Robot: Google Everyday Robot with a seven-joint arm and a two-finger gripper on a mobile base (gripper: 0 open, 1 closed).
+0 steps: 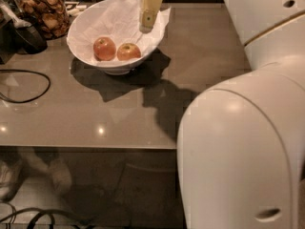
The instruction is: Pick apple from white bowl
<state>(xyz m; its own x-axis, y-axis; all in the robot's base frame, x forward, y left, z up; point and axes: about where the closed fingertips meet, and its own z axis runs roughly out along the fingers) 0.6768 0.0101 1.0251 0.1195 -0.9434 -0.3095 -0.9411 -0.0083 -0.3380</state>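
Camera view: The robot's yellowish gripper [147, 23] hangs above the right rim of the white bowl [116, 68], over its crinkled paper lining [112, 20]; whether it is spread or pressed together cannot be told. The apple [128, 51], orange-golden, lies at the bottom of the bowl, just beside a rounder, redder apple [104, 48] on its left, below the gripper and apart from it. The bowl stands on a grey table [205, 56], near a glass jar of snacks [45, 11] and a looped black cable [26, 87]. The white robot arm [238, 151] fills the right foreground.
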